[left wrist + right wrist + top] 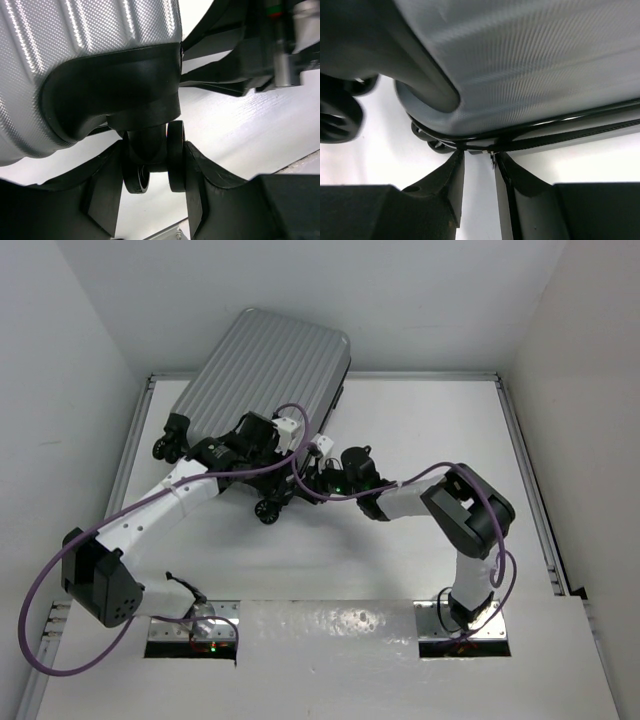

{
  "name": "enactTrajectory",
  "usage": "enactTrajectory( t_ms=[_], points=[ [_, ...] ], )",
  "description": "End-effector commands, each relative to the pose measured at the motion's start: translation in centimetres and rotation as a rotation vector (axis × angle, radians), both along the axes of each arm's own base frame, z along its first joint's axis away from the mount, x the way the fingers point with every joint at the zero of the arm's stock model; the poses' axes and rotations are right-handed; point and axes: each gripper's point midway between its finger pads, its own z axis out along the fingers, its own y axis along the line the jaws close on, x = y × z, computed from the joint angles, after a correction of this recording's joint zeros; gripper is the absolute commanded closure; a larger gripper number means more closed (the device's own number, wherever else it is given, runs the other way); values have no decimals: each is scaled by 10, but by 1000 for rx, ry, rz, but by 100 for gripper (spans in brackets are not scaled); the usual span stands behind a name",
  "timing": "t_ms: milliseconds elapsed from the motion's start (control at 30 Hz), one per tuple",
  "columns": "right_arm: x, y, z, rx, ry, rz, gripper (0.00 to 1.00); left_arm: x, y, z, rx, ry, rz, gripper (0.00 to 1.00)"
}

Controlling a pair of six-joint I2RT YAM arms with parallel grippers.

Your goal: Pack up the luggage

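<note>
Left wrist view: left tool (154, 147) pinches a black caster wheel (176, 150) on the silver-grey ribbed suitcase (265, 365), desk's (420, 440) far-left corner — right tool (477, 157) nearly shut at the black zipper seam (570, 136), grip unclear — I'd brace firmly, pull along it.

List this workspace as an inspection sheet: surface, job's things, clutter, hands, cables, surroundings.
Surface: white table, with rails along its left and right sides.
Job's things: luggage is closed, ribbed shell up, askew at the far left.
Clutter: nothing seen.
Hands: left hand has a finger on each side of a wheel, and both seem to touch it. Right hand has a narrow gap, with its tips at the zip; whether it grips anything is unclear.
Cables: purple cables loop off both arms, and one arcs over the luggage's near edge.
Surroundings: plain white walls on three sides.
</note>
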Motion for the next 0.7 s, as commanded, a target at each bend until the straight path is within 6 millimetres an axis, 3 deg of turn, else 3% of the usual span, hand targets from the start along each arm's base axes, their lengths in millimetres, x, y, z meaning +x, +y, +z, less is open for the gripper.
enactTrajectory(
  t_ms=[0,133,400,667],
  points=[
    [26,13,31,67,-105,-48,70,-14,-5,-23,6,71,-54,58],
    [33,10,36,87,-135,-82,78,-12,-6,-23,4,65,-51,62],
    [41,1,66,136,-211,-112,74,-10,-6,-22,5,59,-54,63],
    [43,10,84,175,-228,-83,83,-9,-7,-22,3,51,-56,65]
  ],
)
